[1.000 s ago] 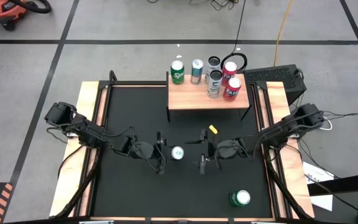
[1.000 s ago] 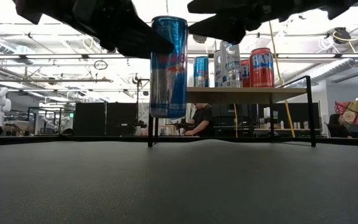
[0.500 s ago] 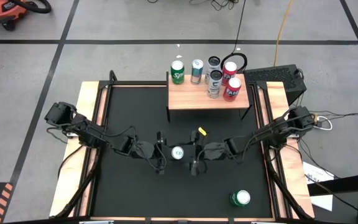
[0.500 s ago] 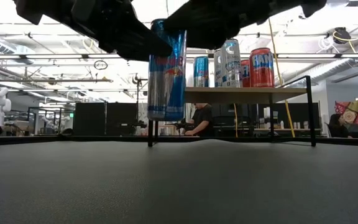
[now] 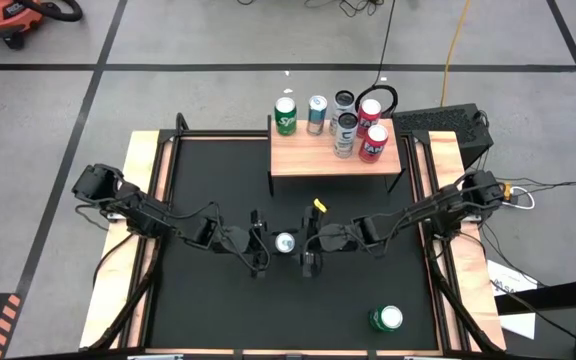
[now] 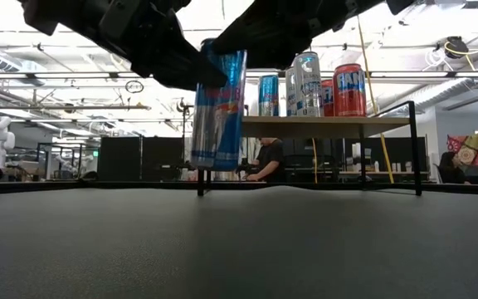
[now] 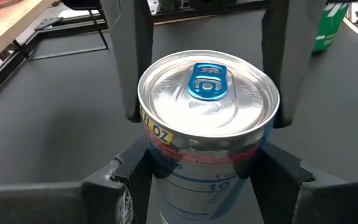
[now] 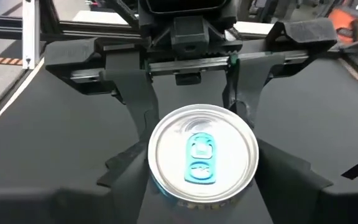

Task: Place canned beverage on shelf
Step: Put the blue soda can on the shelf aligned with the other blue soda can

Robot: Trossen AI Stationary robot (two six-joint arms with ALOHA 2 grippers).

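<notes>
A tall blue and silver can (image 5: 285,241) with a blue tab is held above the black table, in front of the light-wood shelf (image 5: 308,160). My left gripper (image 5: 261,246) is shut on the can from the table's left. My right gripper (image 5: 306,250) has come in from the table's right. It is open, with its fingers close on either side of the can's upper part (image 8: 202,155). I cannot tell whether they touch it. Both grippers show at the can's top in the low view (image 6: 218,104). My left gripper pinches the can's wall just below the top rim (image 7: 166,158) between its two fingers (image 7: 129,174). The fingers come in level from the table's left. The can is lifted clear of the table and tilts a little, hanging below the fingers (image 6: 214,158).
Several cans stand along the far part of the shelf: a green one (image 5: 286,115), silver and blue ones (image 5: 345,130) and red ones (image 5: 373,145). A green can (image 5: 386,319) stands near the table's front right. Wooden side rails (image 5: 148,200) border the table.
My right gripper has moved toward the table's left, up to the can, and its fingers now stand on either side of the can's top. The can stays lifted in my left gripper and has tipped a little out of upright.
</notes>
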